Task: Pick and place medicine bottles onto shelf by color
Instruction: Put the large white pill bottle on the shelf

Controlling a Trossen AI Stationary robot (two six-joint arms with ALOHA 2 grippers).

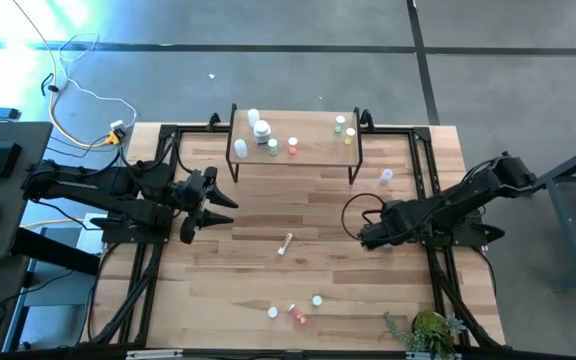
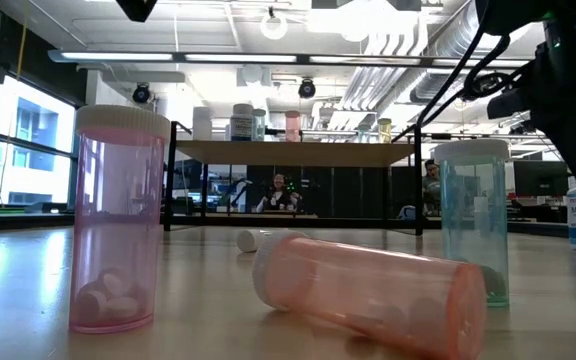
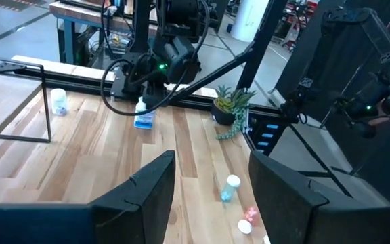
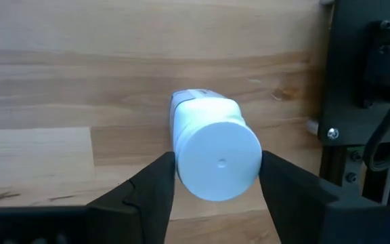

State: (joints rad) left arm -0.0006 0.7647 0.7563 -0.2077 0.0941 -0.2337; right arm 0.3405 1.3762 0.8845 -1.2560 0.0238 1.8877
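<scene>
We take this to be a robotics laboratory in an open, industrial-style hall. Overhead we see exposed silver ducts point(image 2: 408, 70), pipework and long strip lights point(image 2: 208, 57) under an unfinished ceiling. The floor point(image 1: 298, 70) is bare grey concrete crossed by dark lines. A wooden tabletop point(image 1: 308, 270) sits in a black metal frame point(image 1: 143, 290), with loose cables point(image 1: 83, 95) trailing at the far left. Beyond the table, people point(image 2: 280, 192) sit at workstations, and tall windows point(image 2: 28, 140) light the left side.
</scene>
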